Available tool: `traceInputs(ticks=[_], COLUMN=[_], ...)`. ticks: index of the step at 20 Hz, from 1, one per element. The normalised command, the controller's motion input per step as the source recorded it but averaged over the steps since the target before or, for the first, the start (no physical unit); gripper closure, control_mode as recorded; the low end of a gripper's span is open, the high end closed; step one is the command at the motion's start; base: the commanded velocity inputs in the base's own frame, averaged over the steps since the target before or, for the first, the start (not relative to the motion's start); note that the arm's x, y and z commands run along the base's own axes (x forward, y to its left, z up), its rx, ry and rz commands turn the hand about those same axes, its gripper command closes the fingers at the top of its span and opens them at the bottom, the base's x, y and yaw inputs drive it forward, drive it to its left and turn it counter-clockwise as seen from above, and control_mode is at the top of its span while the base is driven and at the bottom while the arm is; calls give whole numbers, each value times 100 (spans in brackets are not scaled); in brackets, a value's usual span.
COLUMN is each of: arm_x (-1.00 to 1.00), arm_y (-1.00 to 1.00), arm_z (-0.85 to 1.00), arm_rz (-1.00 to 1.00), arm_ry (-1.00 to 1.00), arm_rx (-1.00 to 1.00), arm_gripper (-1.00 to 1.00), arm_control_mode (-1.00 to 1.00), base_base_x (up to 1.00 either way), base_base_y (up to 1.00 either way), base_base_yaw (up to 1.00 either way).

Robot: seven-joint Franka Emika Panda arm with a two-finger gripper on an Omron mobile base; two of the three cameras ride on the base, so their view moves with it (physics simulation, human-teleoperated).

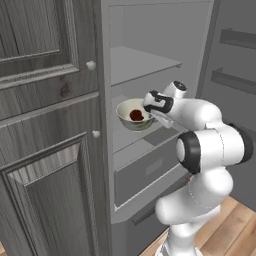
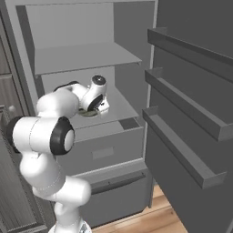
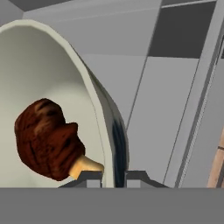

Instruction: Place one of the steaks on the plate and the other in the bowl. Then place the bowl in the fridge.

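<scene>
The bowl (image 1: 131, 114) is pale and glossy, and it is held up in the open fridge (image 1: 150, 30), above the middle shelf (image 1: 131, 141) and not resting on it, as far as the left base view shows. Inside the bowl lies the dark brown-red steak (image 3: 48, 139) (it has a yellowish spot at its lower end), against the inner wall. In the left base view the steak shows as a dark red patch (image 1: 136, 115) at the bottom of the bowl.

The tool (image 3: 114, 177) is closed on the right rim of the bowl: in the hand view one finger (image 3: 89, 176) stands inside the wall and the other stands outside, with the thin rim between them. From the left base view the tool (image 1: 150, 111) reaches the bowl from the right side. In the right base view the bowl (image 2: 89, 112) is mostly hidden behind the white hand, and just a small part of it is seen under the wrist.

Above the bowl there is an upper shelf (image 1: 142, 64), and below the middle shelf there is a grey drawer (image 1: 145, 175). The fridge door (image 2: 195, 104) stands open at the right, with three door racks on its inner side. To the left of the fridge are the wood-grain cabinets (image 1: 47, 125) with small round knobs (image 1: 90, 65). At the near right, a part of the wooden floor (image 1: 227, 230) is visible.
</scene>
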Motion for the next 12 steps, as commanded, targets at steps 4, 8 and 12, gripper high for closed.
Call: traceInputs(ticks=[4,8,12], arm_x=[21,18,18], arm_y=[0,0,1], arm_z=[-24,-26,-31], arm_rz=[0,0,0], arm_ry=[0,-1,-2], arm_rx=[0,0,0], arm_gripper=[100,100,100], arm_control_mode=[-100,-100,-100], base_base_x=[0,0,0], base_base_y=[0,0,0], base_base_yaw=[0,0,0])
